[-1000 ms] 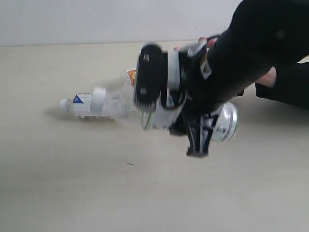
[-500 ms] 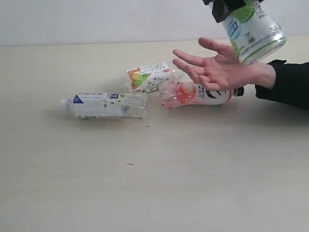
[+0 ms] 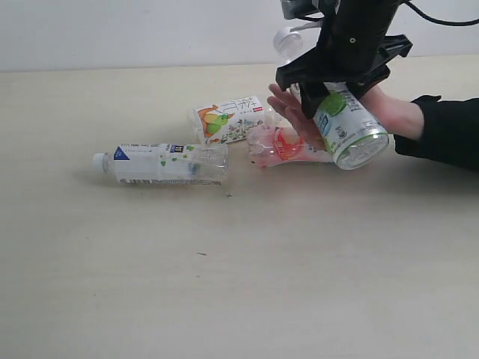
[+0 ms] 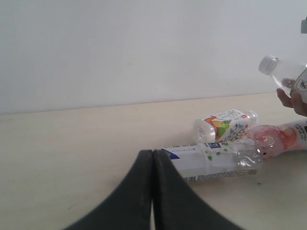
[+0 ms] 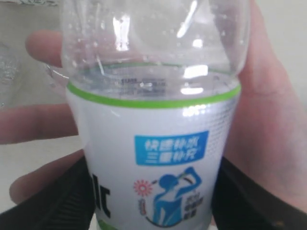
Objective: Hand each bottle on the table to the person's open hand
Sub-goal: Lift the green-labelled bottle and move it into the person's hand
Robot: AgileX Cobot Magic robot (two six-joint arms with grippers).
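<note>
My right gripper point(image 3: 334, 84) is shut on the green-apple label bottle point(image 3: 349, 132), held tilted with its white cap point(image 3: 282, 37) uppermost. The bottle sits right in front of the person's open hand point(image 3: 293, 112). In the right wrist view the palm point(image 5: 271, 120) spreads behind the bottle point(image 5: 153, 143), and my black fingers point(image 5: 64, 201) press on both its sides. Three bottles lie on the table point(image 3: 224, 284): white-blue label point(image 3: 165, 163), orange-green fruit label point(image 3: 228, 118), pink-peach label point(image 3: 288, 146). My left gripper point(image 4: 152, 160) is shut and empty, well above the table, facing the white-blue bottle point(image 4: 211, 160).
The person's black-sleeved forearm point(image 3: 441, 134) rests on the table at the right edge. A pale wall point(image 3: 150, 30) runs behind the table's far edge. The pink-peach bottle lies directly under the open hand.
My right gripper has come down with the green-apple bottle, from high above the hand to level with the palm. The hand and the three lying bottles have stayed put.
</note>
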